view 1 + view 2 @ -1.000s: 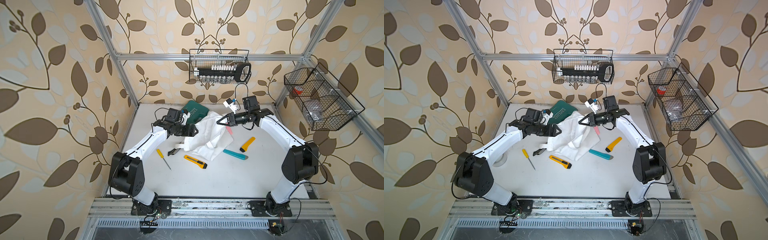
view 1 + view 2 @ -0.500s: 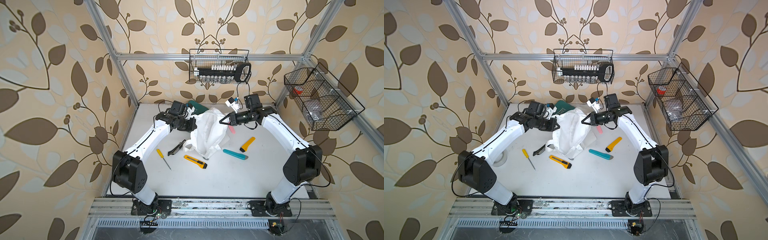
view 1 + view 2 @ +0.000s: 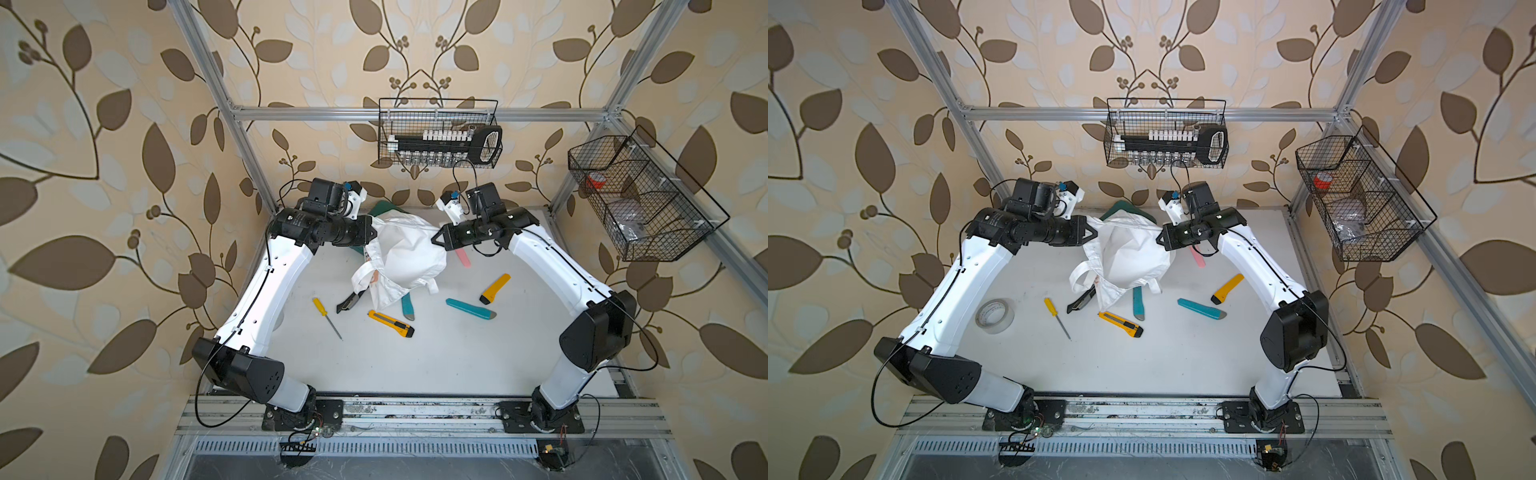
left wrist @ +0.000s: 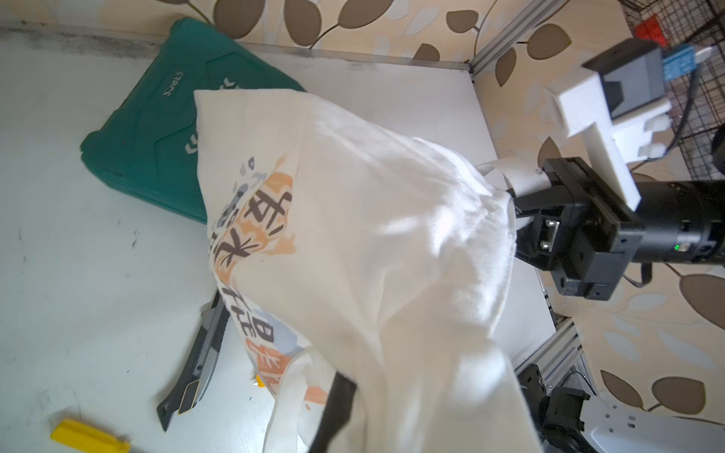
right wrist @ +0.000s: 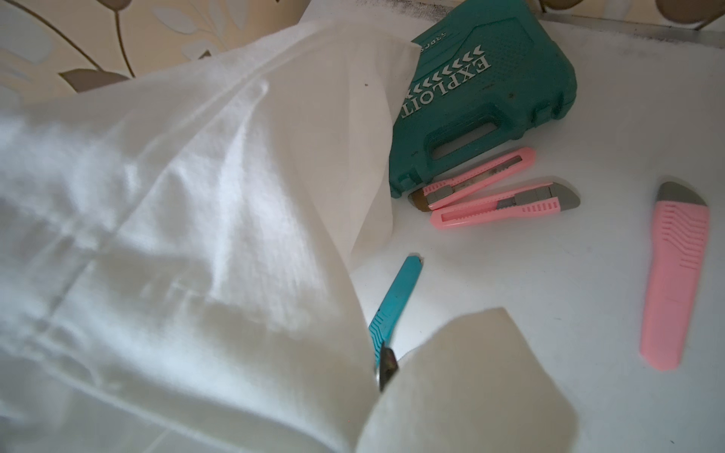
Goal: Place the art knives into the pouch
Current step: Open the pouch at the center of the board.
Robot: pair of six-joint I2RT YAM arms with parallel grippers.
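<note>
Nearest the bases, a yellow art knife [image 3: 390,323] lay flat on the table [image 3: 415,365], at six o'clock from the pouch [image 3: 409,253], with a yellow screwdriver [image 3: 326,316] at seven. A roll of tape [image 3: 994,316] sat out at eight, beside the left arm.

One step back, a black art knife [image 3: 349,302] had one end tucked under a loose strap. A teal art knife [image 3: 407,309] poked out from beneath the hem. Off at four o'clock, clear of the cloth, lay a second teal art knife [image 3: 469,308] and, behind it, an orange art knife [image 3: 494,288].

And there was the pouch itself, mid-table, lifted and strung between both arms. Its top edge was pulled taut, its lower folds and straps trailing onto the table. The left gripper [image 3: 372,232], at ten o'clock, was clamped tight on the rim. The right gripper [image 3: 435,240], at two, was pinched just as tight, and the left wrist view showed cloth bunched in its jaws. The printed side faced the left arm.

A broad pink art knife [image 3: 462,257] lay at three, beneath the right gripper. Two slim pink art knives [image 5: 506,206] lay side by side against the green case [image 3: 380,208], which sat at eleven, partly hidden by the pouch. Every knife in sight was on the table, outside the pouch. Which one was meant, I couldn't tell.

Farthest off, a wire basket [image 3: 438,133] hung on the back wall at twelve.
</note>
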